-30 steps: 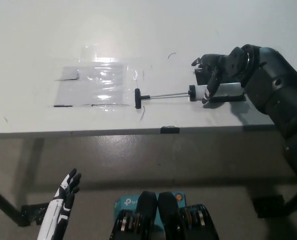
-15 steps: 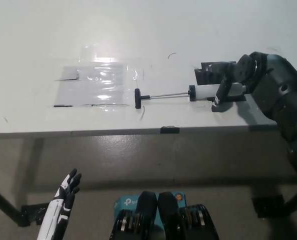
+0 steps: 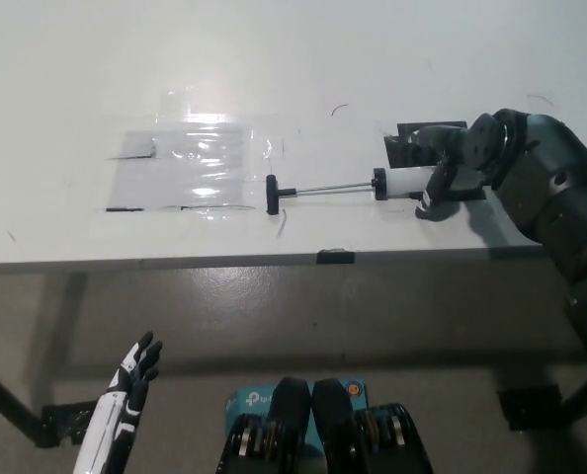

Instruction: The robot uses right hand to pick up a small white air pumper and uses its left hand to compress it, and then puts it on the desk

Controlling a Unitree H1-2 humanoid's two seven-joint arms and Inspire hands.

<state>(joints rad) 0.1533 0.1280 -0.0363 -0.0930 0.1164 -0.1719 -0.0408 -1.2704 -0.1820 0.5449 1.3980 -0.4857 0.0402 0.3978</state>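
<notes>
The worktop [image 3: 66, 197] lies bare along its far edge and left end. Toward the near edge, a flat plastic sheet [image 3: 190, 166] hardly blocks anything. The pump [image 3: 373, 187] stretches across the middle right, its rod out, with the right hand [image 3: 455, 168] over its barrel. The left hand [image 3: 125, 395] hangs below the near edge, free.

The right hand [image 3: 450, 170] has shifted on the air pumper [image 3: 373, 186]: earlier its fingers were draped over the near end of the white barrel, now the hand sits a little further right, still over the barrel. The black patch [image 3: 422, 138] behind it is still partly covered. Fingers curl down at the barrel's right end, though whether they truly clamp it is hard to say from up here.
</notes>
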